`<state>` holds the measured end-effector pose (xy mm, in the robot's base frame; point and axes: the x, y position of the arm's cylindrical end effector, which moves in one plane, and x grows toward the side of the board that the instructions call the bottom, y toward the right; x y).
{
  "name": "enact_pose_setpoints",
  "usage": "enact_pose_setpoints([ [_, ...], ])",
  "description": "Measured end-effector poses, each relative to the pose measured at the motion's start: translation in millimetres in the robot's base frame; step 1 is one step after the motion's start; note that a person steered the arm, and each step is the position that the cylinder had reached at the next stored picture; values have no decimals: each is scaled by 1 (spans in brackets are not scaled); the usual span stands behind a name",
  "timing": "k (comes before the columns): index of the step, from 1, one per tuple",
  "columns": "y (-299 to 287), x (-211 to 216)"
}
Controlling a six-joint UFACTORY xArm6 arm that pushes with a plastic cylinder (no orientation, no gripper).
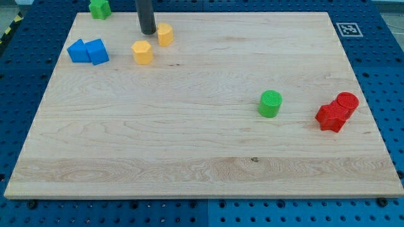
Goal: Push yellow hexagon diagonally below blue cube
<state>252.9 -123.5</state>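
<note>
Yellow hexagon [142,52] is sitting right of the blue cube [97,52]; my tip [148,31], fingerless, is hovering just above-right, light plastic likely sliding easily if nudged squarely

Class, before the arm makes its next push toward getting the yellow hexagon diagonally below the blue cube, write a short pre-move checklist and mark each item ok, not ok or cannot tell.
1. My tip in view: ok.
2. Which of the two yellow blocks is the hexagon: cannot tell.
3. Tip beside a yellow block: ok, just to the view's left of the upper one; contact: cannot tell.
4. Blue blocks located, at the view's left: ok.
5. Hexagon already diagonally below the cube: not ok.
6. Green cylinder and red blocks away from the path: ok.
</note>
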Motion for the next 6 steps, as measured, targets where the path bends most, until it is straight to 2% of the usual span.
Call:
enact_pose_setpoints([
  [2,-5,25],
  [3,-12,63],
  [4,-14,117],
  [6,-14,262],
])
